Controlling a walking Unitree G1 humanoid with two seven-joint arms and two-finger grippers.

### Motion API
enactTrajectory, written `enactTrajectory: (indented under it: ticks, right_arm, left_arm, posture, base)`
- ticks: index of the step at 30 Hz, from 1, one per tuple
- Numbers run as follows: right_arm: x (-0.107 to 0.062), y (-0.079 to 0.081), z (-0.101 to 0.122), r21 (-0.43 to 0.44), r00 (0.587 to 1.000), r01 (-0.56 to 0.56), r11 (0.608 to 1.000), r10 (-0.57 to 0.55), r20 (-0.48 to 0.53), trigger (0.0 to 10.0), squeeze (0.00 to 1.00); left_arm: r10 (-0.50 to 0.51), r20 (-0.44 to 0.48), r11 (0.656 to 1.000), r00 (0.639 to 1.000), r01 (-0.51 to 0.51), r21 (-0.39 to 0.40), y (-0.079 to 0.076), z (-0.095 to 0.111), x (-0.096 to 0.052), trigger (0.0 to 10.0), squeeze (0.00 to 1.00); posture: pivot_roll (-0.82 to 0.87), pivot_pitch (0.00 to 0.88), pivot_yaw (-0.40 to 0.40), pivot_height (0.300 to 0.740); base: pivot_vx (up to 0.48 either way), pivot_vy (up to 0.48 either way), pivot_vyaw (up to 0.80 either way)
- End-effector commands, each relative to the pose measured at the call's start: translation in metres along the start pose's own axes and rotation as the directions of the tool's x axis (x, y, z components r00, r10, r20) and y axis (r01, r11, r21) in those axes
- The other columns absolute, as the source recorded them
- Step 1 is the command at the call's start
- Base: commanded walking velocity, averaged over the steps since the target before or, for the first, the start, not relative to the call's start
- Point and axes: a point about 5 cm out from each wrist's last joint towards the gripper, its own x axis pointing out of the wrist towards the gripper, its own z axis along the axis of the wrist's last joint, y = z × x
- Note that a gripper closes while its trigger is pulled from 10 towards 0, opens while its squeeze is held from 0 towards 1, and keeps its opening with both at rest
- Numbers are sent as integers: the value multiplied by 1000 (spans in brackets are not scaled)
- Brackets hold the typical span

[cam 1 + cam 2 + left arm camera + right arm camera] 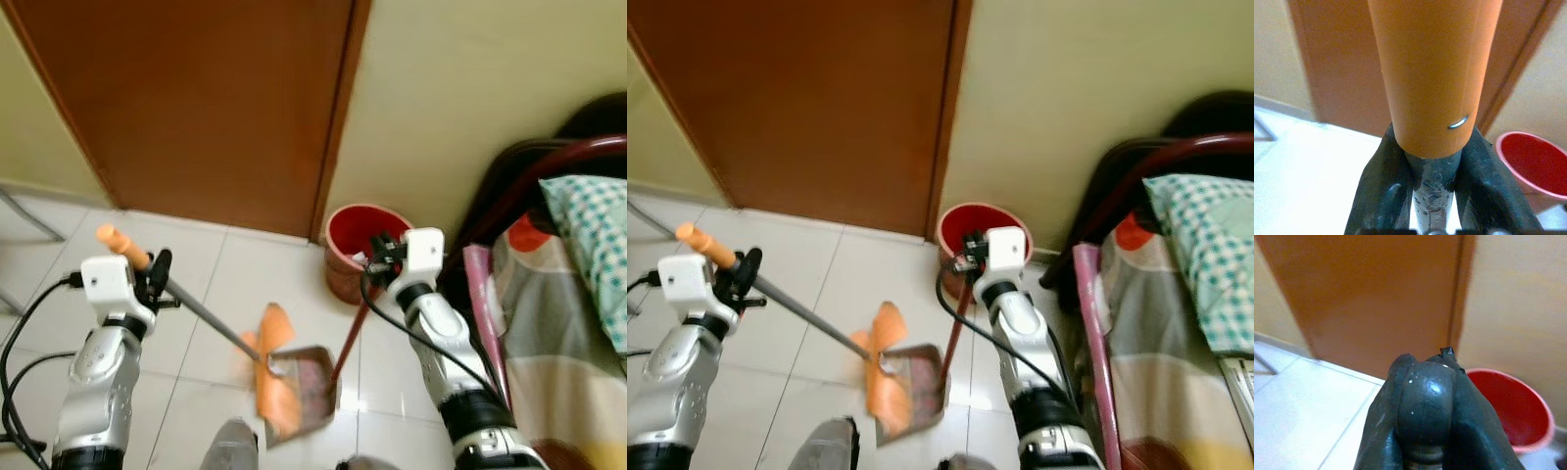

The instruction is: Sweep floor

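My left gripper (157, 278) is shut on a broom's metal shaft (208, 320), just below its orange grip (121, 244). In the left wrist view the black fingers (1382, 192) clamp the shaft under that orange grip (1432, 73). The shaft slants down to the orange broom head (274, 380), which rests against a grey dustpan (312, 384) on the white tiles. My right gripper (383, 251) is shut on the top of the dustpan's dark red handle (350, 335). The handle's rounded end (1425, 399) sits between the fingers in the right wrist view.
A red bucket (366, 235) stands against the wall beside the brown door (206, 108), just behind my right gripper. A bed with a patterned blanket (568, 323) and dark red frame (549, 166) closes the right side. A metal leg (24, 220) shows at far left.
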Motion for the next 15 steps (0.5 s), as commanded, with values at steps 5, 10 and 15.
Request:
enactTrajectory:
  ticks: [5, 10, 15]
  right_arm:
    - [3, -9, 13, 28, 998, 22, 999, -23, 50, 10000, 0]
    - [6, -11, 23, 14, 997, 25, 1000, -26, 77, 10000, 0]
    - [3, -15, 30, 0, 994, 37, 999, -37, 104, 10000, 0]
  left_arm:
    - [43, -87, 995, 995, -35, 93, 5, -15, -5, 10000, 0]
    - [44, -90, 996, 995, -37, 85, 0, -17, -7, 10000, 0]
    - [21, -93, 995, 995, -12, 96, -12, -16, -6, 10000, 0]
  posture:
    - [175, 113, -108, 740]
    - [135, 128, -102, 740]
    - [144, 138, -74, 740]
  base:
    - [0, 0, 0]
    - [0, 0, 0]
    - [0, 0, 0]
